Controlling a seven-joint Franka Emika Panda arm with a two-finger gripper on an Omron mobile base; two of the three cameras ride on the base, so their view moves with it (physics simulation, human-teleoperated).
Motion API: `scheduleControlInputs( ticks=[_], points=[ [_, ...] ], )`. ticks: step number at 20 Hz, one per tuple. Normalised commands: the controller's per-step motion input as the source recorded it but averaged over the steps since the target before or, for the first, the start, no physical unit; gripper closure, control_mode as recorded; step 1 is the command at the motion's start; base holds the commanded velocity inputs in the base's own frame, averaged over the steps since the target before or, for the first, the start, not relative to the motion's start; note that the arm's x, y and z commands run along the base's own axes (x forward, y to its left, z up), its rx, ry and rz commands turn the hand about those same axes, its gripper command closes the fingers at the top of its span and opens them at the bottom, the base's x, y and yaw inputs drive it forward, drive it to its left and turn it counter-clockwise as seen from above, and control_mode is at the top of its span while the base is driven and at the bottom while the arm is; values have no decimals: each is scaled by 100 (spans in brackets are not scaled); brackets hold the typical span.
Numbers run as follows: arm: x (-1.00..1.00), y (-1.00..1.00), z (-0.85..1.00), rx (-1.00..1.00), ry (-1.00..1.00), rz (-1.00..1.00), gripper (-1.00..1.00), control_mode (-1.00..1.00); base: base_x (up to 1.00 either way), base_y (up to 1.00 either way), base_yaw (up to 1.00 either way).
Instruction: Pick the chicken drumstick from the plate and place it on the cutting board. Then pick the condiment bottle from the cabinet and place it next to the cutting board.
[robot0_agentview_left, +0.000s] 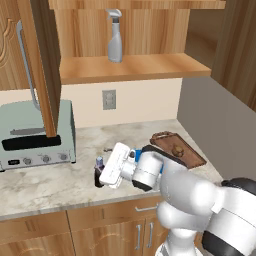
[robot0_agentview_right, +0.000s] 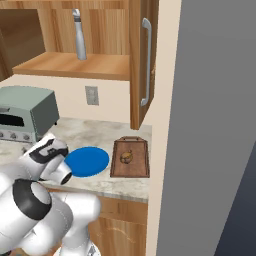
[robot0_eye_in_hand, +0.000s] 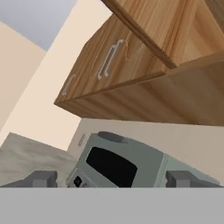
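I see a grey spray bottle (robot0_agentview_left: 115, 36) upright on the shelf, top center of the left base view. Grey toaster oven (robot0_agentview_left: 36, 135) sits on the marble counter (robot0_agentview_left: 60, 177) at left. Wall outlet (robot0_agentview_left: 109, 99) mid-frame on the beige backsplash. Lower drawers (robot0_agentview_left: 115, 212) with metal handles along the bottom edge.
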Motion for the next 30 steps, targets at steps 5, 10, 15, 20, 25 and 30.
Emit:
scheduleControlInputs(
  ticks=[5, 10, 15, 20, 25, 30],
  points=[
    [-37, -16, 34, 0, 9, -16, -100, -100, 0, 0, 0],
    [-38, -28, 30, -17, 25, -24, -100, -100, 0, 0, 0],
    [-26, -28, 42, -35, 17, -24, -100, -100, 0, 0, 0],
    [-13, -21, 68, -37, 3, -16, -100, -100, 0, 0, 0],
    [-36, -42, 47, -37, -3, -9, -100, -100, 0, 0, 0],
    [-57, -68, 31, -37, -3, -7, -100, -100, 0, 0, 0]
  ],
)
